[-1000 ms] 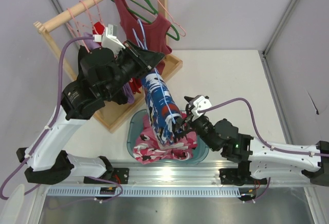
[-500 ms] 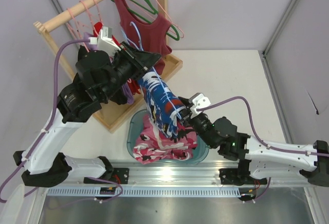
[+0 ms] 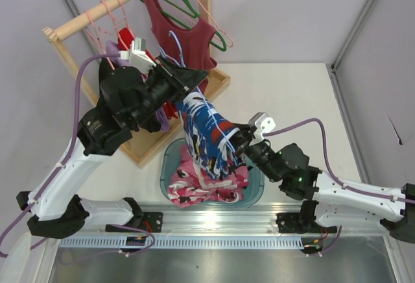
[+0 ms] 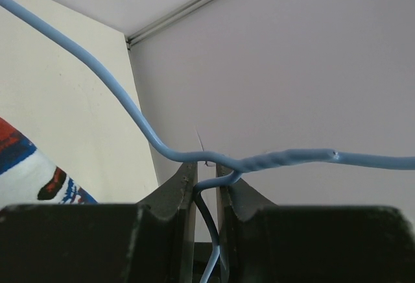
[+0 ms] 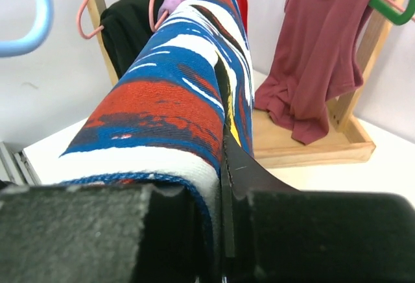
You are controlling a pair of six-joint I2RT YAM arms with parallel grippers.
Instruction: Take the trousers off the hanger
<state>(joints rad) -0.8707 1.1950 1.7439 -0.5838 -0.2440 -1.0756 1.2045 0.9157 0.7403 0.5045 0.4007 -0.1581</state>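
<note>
The royal-blue trousers [image 3: 204,134] with white and red streaks hang slanted from the light-blue wire hanger [image 3: 174,41] down toward the teal basin. My left gripper [image 3: 193,78] is shut on the hanger's wire; in the left wrist view the hanger [image 4: 130,104] runs across and its neck is pinched between the fingers of the left gripper [image 4: 206,176]. My right gripper [image 3: 235,150] is shut on the lower part of the trousers. In the right wrist view a fold of the trousers [image 5: 168,95] is clamped in the right gripper [image 5: 220,185].
The teal basin [image 3: 166,166] below holds a pink camouflage garment [image 3: 194,184]. A wooden rack [image 3: 71,30] at the back left carries pink hangers [image 3: 104,13], a green hanger [image 3: 178,0] and a dark-red tank top [image 3: 188,39]. White walls close the right side.
My right gripper has closed on the trousers and shifted slightly up and to the right. The left arm with the hanger has moved only a little.
</note>
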